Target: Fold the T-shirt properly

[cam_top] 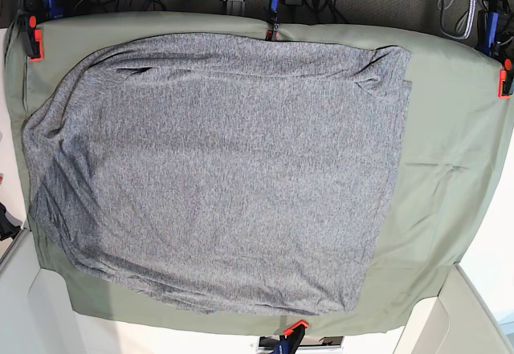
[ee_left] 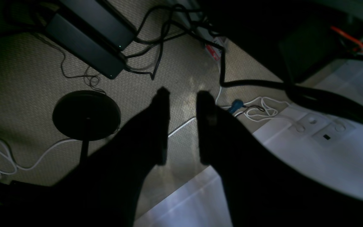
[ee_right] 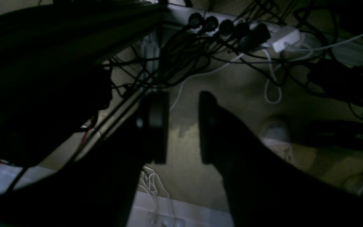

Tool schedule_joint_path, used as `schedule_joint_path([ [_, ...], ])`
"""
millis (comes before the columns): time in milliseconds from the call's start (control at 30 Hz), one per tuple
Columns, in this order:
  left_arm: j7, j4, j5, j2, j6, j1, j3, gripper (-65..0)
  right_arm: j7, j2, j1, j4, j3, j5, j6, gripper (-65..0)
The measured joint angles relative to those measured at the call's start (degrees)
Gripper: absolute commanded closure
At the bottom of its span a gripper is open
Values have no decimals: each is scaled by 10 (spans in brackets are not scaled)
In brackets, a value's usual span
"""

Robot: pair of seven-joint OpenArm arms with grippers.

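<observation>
T-shirt (cam_top: 217,169) flat — sleeves hidden, claws unseen overhead

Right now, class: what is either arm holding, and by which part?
Nothing. The left gripper and right gripper are both open over the floor, and the T-shirt lies untouched on the green table cloth.
</observation>
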Motion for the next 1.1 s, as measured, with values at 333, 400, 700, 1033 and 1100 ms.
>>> schedule_joint_path([
  [333, -2, 0, 0, 0, 0, 0, 0, -146, 0, 1, -3, 0, 0, 0, 0, -149],
  [400, -2, 0, 0, 0, 0, 0, 0, -146, 0, 1, -3, 0, 0, 0, 0, -149],
  [700, -2, 0, 0, 0, 0, 10, 0, -146, 0, 1, -4, 0, 0, 0, 0, -149],
  [1033, -3, 9, -5, 0, 0, 23, 0, -146, 0, 5, -10, 0, 0, 0, 0, -149],
  [1100, -3, 25, -9, -1, 0, 33, 0, -146, 2, 10, -14, 1, 0, 0, 0, -149],
])
